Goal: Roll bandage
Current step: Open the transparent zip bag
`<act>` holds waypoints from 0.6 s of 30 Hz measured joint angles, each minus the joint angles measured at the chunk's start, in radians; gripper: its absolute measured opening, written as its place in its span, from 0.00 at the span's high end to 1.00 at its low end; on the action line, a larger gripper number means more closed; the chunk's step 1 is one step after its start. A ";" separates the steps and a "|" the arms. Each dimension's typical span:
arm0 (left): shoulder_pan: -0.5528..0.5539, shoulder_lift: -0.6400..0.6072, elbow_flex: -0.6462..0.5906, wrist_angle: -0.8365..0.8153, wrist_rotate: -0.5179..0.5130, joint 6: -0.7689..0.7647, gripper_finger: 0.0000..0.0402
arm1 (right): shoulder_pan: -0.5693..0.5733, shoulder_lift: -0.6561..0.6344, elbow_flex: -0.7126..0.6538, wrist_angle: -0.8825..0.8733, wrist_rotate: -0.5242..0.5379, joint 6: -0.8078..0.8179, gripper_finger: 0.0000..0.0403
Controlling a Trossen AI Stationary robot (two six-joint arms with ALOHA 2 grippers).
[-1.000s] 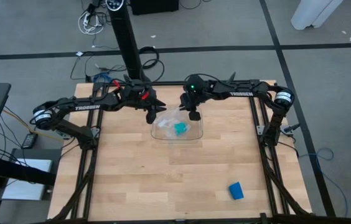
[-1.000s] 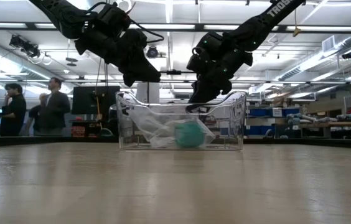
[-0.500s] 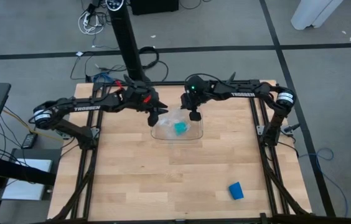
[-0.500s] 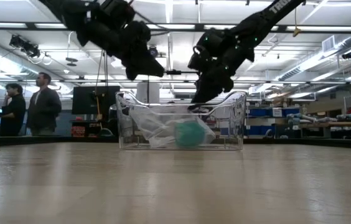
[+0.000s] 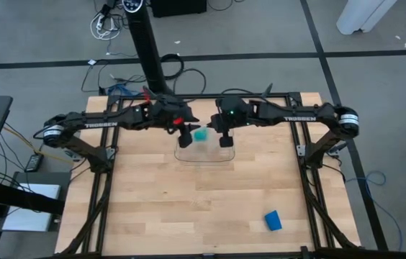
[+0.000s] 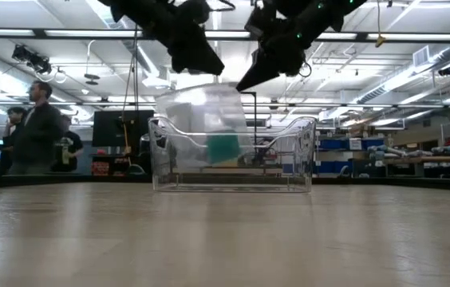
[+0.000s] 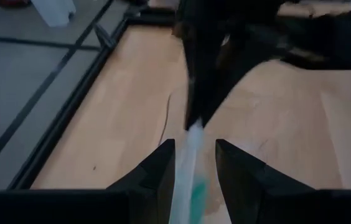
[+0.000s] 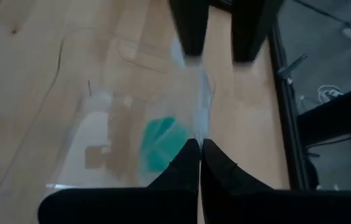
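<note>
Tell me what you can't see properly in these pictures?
- Clear bag, low view: see-through and blurred where it hangs over the clear tray; its edges cannot be traced.
- Teal block, low view: seen through bag and tray wall, its shape is unclear.
- Blue bandage, high view: too small to tell how tightly it is rolled.
- Left gripper, left wrist view: blurred; its hold on the bag is unclear.

Robotics lab, open ceiling ducts (image 6: 416, 60), storage shelves (image 6: 361, 151), floor cables (image 5: 106, 21)
</note>
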 joint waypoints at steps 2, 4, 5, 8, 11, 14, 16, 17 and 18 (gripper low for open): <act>-0.016 0.046 0.044 -0.034 -0.004 0.014 0.69 | 0.014 0.000 0.000 0.002 0.029 0.003 1.00; -0.037 0.093 0.097 -0.088 -0.011 0.053 0.69 | 0.024 0.004 0.000 0.016 0.070 0.006 1.00; -0.048 0.117 0.124 -0.110 -0.029 0.072 0.69 | 0.026 0.004 0.000 0.014 0.083 0.011 1.00; -0.075 0.173 0.199 -0.186 -0.110 0.101 0.69 | 0.026 0.005 0.000 0.012 0.102 0.033 1.00; -0.098 0.203 0.249 -0.244 -0.200 0.130 0.70 | 0.025 0.005 -0.003 0.014 0.106 0.051 1.00; -0.122 0.212 0.255 -0.249 -0.281 0.147 0.70 | 0.026 0.005 -0.012 0.021 0.105 0.050 1.00; -0.132 0.212 0.255 -0.253 -0.330 0.150 0.70 | 0.026 0.005 -0.019 0.019 0.104 0.050 1.00; -0.136 0.212 0.255 -0.255 -0.344 0.150 0.70 | 0.027 0.005 -0.021 0.015 0.103 0.050 1.00; -0.139 0.211 0.255 -0.255 -0.346 0.150 0.70 | 0.026 0.005 -0.021 0.008 0.103 0.050 1.00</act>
